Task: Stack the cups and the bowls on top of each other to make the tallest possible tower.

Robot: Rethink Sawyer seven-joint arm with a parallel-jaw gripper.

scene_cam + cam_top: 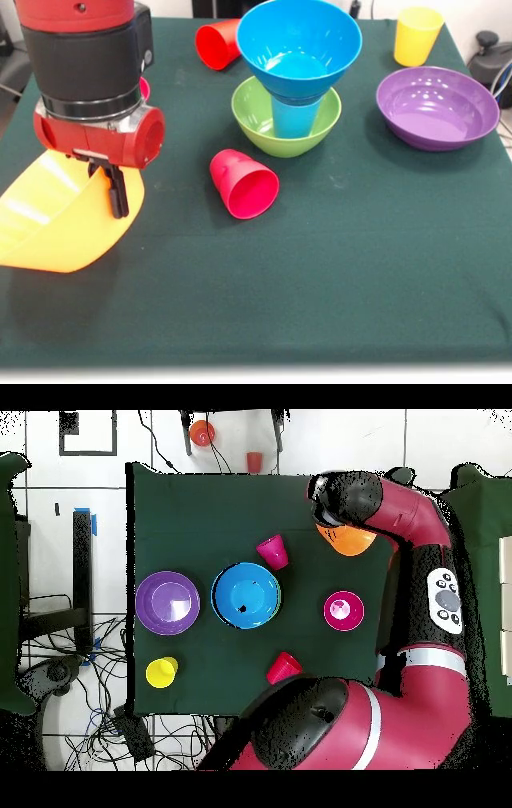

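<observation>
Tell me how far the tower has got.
Done: the blue bowl sits on the light blue cup inside the green bowl. In hand: the gripper lifts the tilted yellow bowl. Left: purple bowl, yellow cup, two red cups.

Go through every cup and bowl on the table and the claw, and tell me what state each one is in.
Orange-yellow bowl: tilted, lifted at its rim by the claw.
Green bowl: upright, holds the light blue cup.
Light blue cup: standing in it.
Blue bowl: upright on that cup.
Purple bowl: upright, empty.
Yellow cup: upright.
Near red cup: on its side.
Far red cup: on its side.
</observation>
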